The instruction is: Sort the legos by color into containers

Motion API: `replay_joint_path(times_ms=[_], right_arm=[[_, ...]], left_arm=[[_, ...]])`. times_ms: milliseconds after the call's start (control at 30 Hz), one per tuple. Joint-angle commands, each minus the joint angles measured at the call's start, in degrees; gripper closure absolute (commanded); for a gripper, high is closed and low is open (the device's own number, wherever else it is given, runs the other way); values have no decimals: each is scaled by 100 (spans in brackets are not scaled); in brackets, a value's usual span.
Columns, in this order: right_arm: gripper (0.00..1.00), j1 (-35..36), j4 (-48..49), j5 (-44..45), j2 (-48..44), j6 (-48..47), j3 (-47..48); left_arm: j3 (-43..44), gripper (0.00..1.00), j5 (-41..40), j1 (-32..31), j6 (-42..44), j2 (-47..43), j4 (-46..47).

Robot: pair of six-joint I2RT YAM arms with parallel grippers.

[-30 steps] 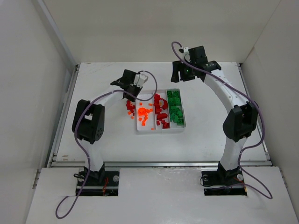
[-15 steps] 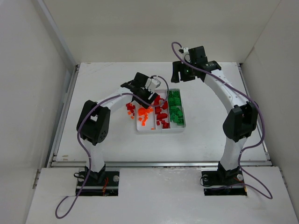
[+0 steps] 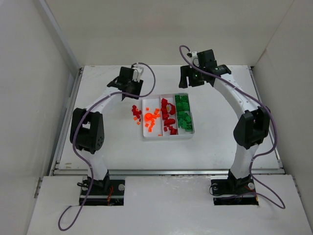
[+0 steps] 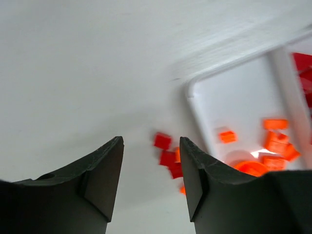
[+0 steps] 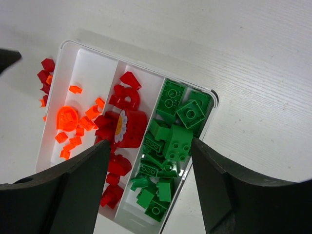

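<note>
The white tray (image 3: 167, 138) lies mid-table with three long containers. Orange legos (image 3: 149, 119) fill the left one, dark red legos (image 3: 168, 116) the middle, green legos (image 3: 183, 115) the right. A few loose red and orange legos (image 3: 135, 113) sit on the table just left of the tray. My left gripper (image 3: 129, 89) hovers beyond that loose pile, open and empty. In the left wrist view the left gripper (image 4: 151, 146) frames the loose red legos (image 4: 166, 152) beside the tray corner (image 4: 192, 90). My right gripper (image 3: 189, 81) hangs open and empty above the tray's far end; its view looks down on the green legos (image 5: 170, 141).
White walls enclose the table on the left, back and right. Bare white tabletop (image 3: 107, 142) surrounds the tray. A purple cable (image 3: 146, 81) loops off the left wrist.
The left gripper swung right over the tray, opened, then drew back to the far left beyond the loose pile. The right arm stayed still.
</note>
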Motion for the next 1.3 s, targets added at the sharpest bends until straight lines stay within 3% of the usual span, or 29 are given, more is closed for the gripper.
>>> replay_joint_path(times_ms=[0, 233, 400, 500, 1033, 1167, 1267], right_arm=[[27, 13, 134, -94, -317, -18, 31], [27, 13, 134, -146, -141, 35, 207], [27, 13, 134, -146, -79, 87, 259], [27, 13, 134, -146, -79, 87, 259], [27, 13, 134, -94, -79, 87, 259], [27, 13, 134, -146, -27, 87, 259], [27, 13, 134, -146, -27, 87, 259]], left_arm=[[-63, 54, -307, 390, -440, -161, 101], [-63, 44, -255, 548, -133, 401, 101], [-63, 37, 692, 549, 157, 586, 101], [-63, 37, 694, 549, 219, 797, 49], [-300, 60, 642, 549, 272, 1070, -418], [-239, 77, 641, 549, 140, 1070, -417], [50, 95, 703, 549, 140, 1070, -575]])
